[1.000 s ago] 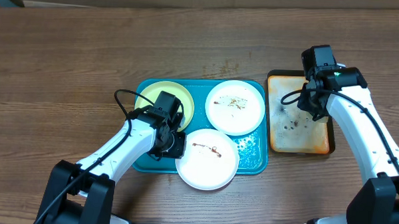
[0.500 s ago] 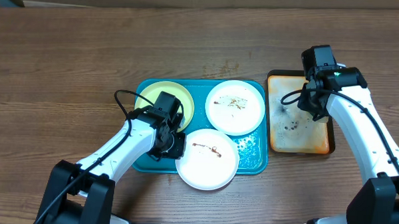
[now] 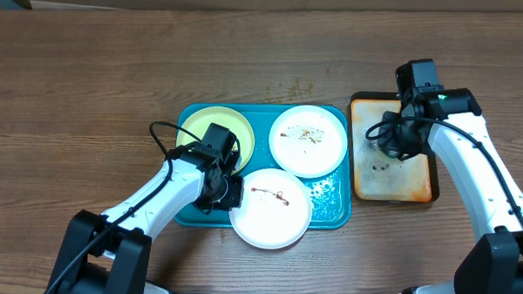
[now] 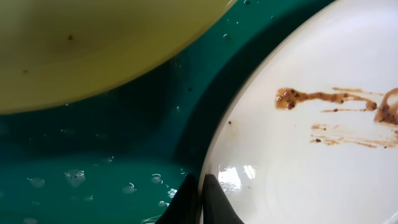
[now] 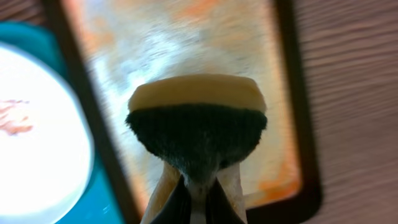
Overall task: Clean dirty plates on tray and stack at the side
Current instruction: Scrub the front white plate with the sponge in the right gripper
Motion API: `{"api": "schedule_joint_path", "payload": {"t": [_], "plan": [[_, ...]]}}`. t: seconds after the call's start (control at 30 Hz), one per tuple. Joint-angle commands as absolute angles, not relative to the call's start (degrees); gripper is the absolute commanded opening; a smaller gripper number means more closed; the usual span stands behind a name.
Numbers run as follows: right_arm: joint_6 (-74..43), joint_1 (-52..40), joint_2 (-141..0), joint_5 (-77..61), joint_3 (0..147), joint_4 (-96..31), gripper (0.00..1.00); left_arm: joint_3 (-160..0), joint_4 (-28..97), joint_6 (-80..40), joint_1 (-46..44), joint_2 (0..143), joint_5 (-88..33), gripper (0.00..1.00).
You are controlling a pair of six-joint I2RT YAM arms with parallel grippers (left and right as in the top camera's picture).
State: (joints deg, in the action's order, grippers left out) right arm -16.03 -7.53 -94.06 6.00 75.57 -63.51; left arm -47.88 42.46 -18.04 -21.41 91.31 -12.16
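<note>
The teal tray (image 3: 329,202) holds three plates. A pale yellow-green plate (image 3: 197,127) lies at the back left, and a white plate (image 3: 308,140) with brown smears at the back right. A second white plate (image 3: 272,213) with a brown streak overhangs the tray's front edge. My left gripper (image 3: 231,191) is shut on this front plate's left rim. The left wrist view shows its fingertips (image 4: 199,186) pinching the rim of the plate (image 4: 311,155). My right gripper (image 3: 391,138) is shut on a yellow and dark green sponge (image 5: 196,118), held over the small tray.
A smaller dark-rimmed tray (image 3: 400,178) with an orange-stained inside sits right of the teal tray. It fills the right wrist view (image 5: 273,93). Water drops lie on the teal tray floor (image 4: 93,162). Bare wooden table surrounds both trays.
My right gripper has shifted left over the small stained tray with the sponge in it. The left gripper has just closed on the front white plate's rim, barely moved.
</note>
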Motion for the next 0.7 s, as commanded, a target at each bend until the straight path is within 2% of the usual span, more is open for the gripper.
{"api": "schedule_joint_path", "payload": {"t": [0.0, 0.13, 0.4, 0.67], "plan": [[-4.84, -7.88, -93.71, -20.60, 76.03, -63.64, 0.04, -46.98, 41.71, -18.48, -21.82, 91.83, -11.66, 0.04], [-4.03, -10.44, -93.71, -29.82, 76.03, -64.20, 0.04, -46.98, 40.82, -19.11, -21.82, 91.83, -12.53, 0.04], [-5.45, -21.76, -93.97, -30.09, 74.30, -62.19, 0.04, -46.98, 40.42, -19.79, -21.82, 91.83, -12.56, 0.04], [-9.26, -32.25, -95.92, -30.09, 69.56, -53.36, 0.04, -46.98, 40.42, -19.79, -21.82, 91.83, -12.58, 0.04]]}}
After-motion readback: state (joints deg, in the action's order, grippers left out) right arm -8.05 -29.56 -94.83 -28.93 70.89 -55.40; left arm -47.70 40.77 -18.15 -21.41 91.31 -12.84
